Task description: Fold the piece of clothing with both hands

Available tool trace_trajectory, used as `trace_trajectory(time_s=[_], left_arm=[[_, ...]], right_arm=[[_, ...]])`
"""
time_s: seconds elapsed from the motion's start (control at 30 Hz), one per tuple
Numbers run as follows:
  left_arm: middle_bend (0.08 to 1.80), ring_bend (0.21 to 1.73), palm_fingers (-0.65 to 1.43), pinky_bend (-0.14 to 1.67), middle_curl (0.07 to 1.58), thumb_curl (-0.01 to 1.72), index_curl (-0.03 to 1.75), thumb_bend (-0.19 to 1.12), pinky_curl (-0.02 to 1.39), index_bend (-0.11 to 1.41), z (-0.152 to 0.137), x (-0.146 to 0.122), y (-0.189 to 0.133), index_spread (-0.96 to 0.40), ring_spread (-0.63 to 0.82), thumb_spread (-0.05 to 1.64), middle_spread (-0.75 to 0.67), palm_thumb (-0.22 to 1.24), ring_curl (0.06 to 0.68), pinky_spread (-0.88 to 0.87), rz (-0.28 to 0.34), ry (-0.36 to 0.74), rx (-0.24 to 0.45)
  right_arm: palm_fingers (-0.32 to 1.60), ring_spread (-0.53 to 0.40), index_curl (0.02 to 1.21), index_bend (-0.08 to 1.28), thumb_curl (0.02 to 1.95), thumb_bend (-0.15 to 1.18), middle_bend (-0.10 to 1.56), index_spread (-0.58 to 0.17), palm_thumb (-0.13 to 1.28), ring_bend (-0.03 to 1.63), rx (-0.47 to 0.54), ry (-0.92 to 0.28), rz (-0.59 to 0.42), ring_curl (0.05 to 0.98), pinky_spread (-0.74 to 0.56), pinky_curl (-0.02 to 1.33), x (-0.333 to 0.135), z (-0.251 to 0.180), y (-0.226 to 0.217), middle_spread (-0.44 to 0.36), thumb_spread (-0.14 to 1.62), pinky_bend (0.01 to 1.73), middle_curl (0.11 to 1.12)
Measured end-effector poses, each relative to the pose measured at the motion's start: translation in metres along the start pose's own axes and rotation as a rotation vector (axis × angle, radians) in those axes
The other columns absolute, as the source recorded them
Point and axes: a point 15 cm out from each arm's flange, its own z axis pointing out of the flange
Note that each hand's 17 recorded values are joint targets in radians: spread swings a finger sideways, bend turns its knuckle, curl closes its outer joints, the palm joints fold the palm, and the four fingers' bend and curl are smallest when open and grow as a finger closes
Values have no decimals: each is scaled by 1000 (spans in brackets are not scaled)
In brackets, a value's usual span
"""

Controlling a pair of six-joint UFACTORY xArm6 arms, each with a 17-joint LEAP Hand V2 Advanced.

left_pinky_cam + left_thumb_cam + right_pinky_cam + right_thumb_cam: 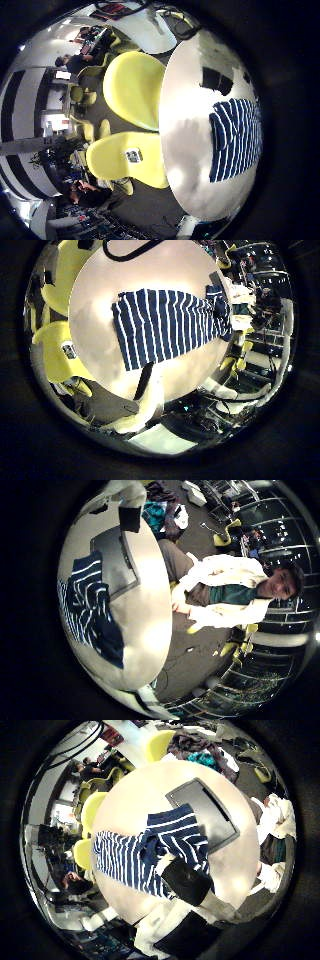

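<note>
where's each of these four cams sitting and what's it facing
Left little finger side palm: above the table's edge, facing the striped garment and yellow chairs; a hand shows.
Left thumb side palm: high over the table, facing the garment spread flat; a hand shows.
Right little finger side palm: beside the table, facing the rumpled garment; a hand shows.
Right thumb side palm: over the garment and a grey tray; a hand shows.
All share the garment.

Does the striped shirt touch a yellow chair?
Apart. Left little finger side palm view: shirt lies on the table, bare tabletop between it and both chairs.
</note>
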Motion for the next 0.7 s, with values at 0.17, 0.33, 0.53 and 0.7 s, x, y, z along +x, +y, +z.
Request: trace_trajectory(time_s=[0.17,0.33,0.53,0.7], left_arm=[[191,816,47,473,607,317,711,-19,622,173,19,32,32,-74,95,1164,120,262,345,66,53,51,-56],[190,783,82,435,549,306,635,-19,584,175,56,57,52,-51,122,1167,141,264,324,129,83,82,-78],[192,764,119,393,500,299,567,-17,542,177,87,88,57,-41,134,1173,138,272,308,157,89,123,-100],[187,746,137,377,472,296,528,-17,519,177,92,93,56,-38,138,1176,136,280,296,164,93,136,-110]], right_arm=[[236,-100,425,166,281,-43,473,-320,316,946,-136,-21,-5,462,289,687,14,-8,51,-203,1187,609,450],[183,-54,406,183,271,-46,464,-286,219,861,-249,-74,5,429,316,659,15,26,88,-113,1100,597,439],[140,52,384,162,275,-40,393,-232,134,787,-354,-149,-3,382,393,619,6,76,110,-2,988,612,406],[114,134,350,145,284,-35,363,-195,101,777,-442,-220,6,359,432,590,-7,121,115,77,936,629,387]])
